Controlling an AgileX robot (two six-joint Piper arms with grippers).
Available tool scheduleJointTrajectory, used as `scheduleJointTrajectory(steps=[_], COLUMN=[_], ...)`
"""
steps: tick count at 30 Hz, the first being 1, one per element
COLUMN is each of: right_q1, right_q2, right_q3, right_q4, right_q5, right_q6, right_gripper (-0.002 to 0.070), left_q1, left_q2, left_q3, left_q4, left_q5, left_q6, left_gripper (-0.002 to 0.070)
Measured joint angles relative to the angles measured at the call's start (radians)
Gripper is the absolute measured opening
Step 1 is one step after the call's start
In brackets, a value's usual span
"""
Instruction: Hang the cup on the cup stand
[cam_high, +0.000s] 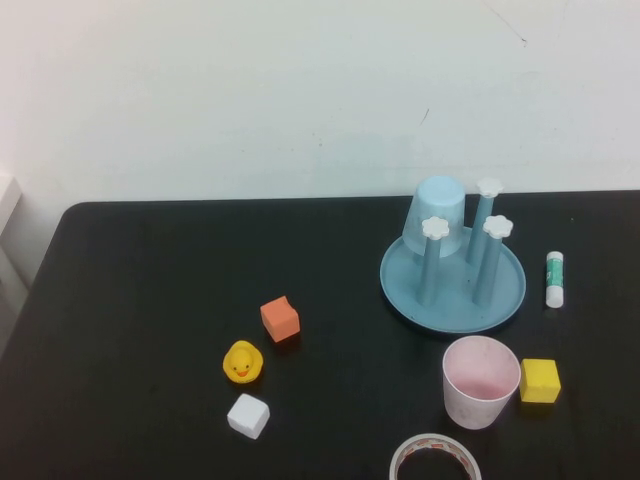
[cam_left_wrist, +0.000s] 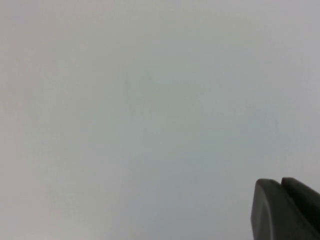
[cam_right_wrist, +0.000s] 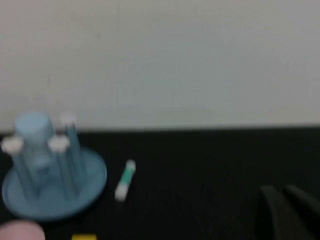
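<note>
The pale pink cup (cam_high: 481, 382) stands upright, mouth up, on the black table just in front of the cup stand (cam_high: 455, 310). The stand has four blue pegs with white flower caps; a light blue cup (cam_high: 436, 215) sits upside down on its rear left peg. Neither arm shows in the high view. My left gripper (cam_left_wrist: 280, 182) is shut and faces only a blank pale wall. My right gripper (cam_right_wrist: 282, 190) is shut and empty, high over the table to the right of the stand (cam_right_wrist: 90, 175). A sliver of the pink cup (cam_right_wrist: 20, 231) shows at that view's edge.
A glue stick (cam_high: 555, 279) lies right of the stand and a yellow block (cam_high: 539, 381) sits right of the pink cup. A tape roll (cam_high: 434, 460) is at the front edge. An orange cube (cam_high: 280, 319), yellow duck (cam_high: 243, 362) and white cube (cam_high: 248, 415) sit centre-left.
</note>
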Motion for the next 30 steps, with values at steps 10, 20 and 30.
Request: scheduleJointTrajectory(steps=[10,20,30], right_q1=[0.000,0.047,0.217], right_q2=[0.430,0.889,1.333], right_q3=[-0.008,-0.085,-0.300], right_q4=[0.430,1.039,1.132], right_q5=[0.059,-0.021,-0.143], right_q6=[-0.544,-1.249,-1.460], right_gripper=[-0.0001,0.0192,0.0466], left_q1=[0.000,0.000,0.000], left_q2=[0.080,0.080,0.080], left_q3=[0.018,0.242,0.253], left_q4=[0.000,-0.086,-0.086], left_q5=[0.317,0.114,0.061], left_q6=[0.000,0.000,0.000], left_gripper=[-0.0003,-0.0003,-0.0003])
